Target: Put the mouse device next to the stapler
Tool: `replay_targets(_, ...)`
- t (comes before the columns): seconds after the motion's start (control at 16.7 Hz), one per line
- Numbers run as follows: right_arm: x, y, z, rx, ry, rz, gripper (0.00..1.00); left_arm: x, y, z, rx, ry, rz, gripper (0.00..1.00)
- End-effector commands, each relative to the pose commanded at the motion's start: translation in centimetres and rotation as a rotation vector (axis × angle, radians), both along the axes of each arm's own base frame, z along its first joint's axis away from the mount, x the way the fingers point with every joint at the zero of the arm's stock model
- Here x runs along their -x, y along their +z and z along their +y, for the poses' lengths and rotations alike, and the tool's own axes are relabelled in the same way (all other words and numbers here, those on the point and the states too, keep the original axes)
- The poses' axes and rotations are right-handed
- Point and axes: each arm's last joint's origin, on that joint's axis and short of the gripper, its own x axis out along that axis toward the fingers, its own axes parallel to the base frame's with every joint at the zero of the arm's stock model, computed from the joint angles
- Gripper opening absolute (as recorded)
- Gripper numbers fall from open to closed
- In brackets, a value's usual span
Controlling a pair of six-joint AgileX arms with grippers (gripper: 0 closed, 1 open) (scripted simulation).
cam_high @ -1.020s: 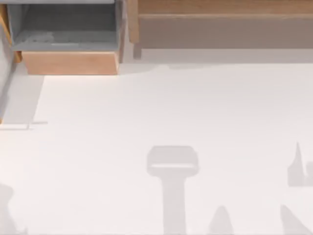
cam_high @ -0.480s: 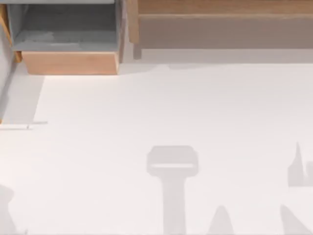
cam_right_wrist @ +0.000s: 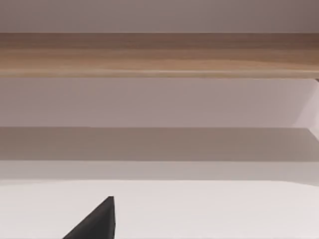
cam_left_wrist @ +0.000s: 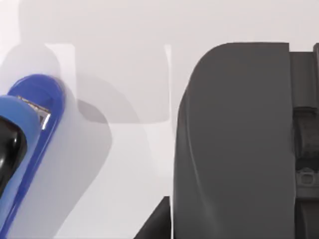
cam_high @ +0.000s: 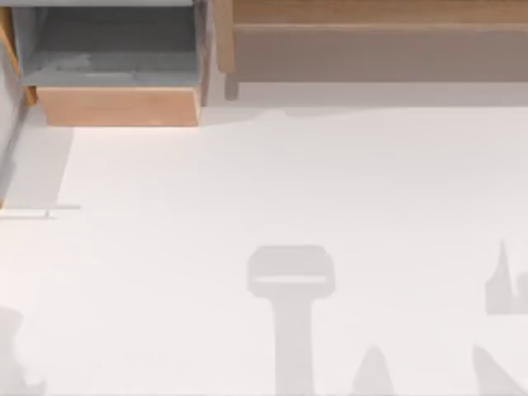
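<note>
While the left wrist view looks closely down on the white counter [cam_left_wrist: 124, 30], a dark grey mouse [cam_left_wrist: 234, 144] lies near a blue stapler [cam_left_wrist: 30, 149] with a black top, and a strip of bare counter separates them. A black tip of the left gripper [cam_left_wrist: 157, 224] shows beside the mouse's edge; whether its jaws are apart or clamped on the mouse cannot be told, nor whether the mouse rests on the counter. The likely risks are two: a sideways drift could push the mouse into the stapler and shove it askew, and letting go before the mouse sits flat could leave it tipped or sliding off its spot. The right gripper [cam_right_wrist: 97, 221] is parked facing a wooden shelf [cam_right_wrist: 159, 55], with the state of its jaws also unclear. From above, an open drawer unit [cam_high: 115, 106] sits at the upper left of the frame.
</note>
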Motion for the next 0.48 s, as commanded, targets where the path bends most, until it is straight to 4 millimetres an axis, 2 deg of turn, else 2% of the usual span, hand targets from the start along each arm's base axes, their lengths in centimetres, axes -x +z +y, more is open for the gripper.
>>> replay_targets(0.48,0.00,0.00,0.00,0.000,0.000,0.000,1.00,-0.24,-0.24,0.08,-0.010,0.002,-0.025,0.00)
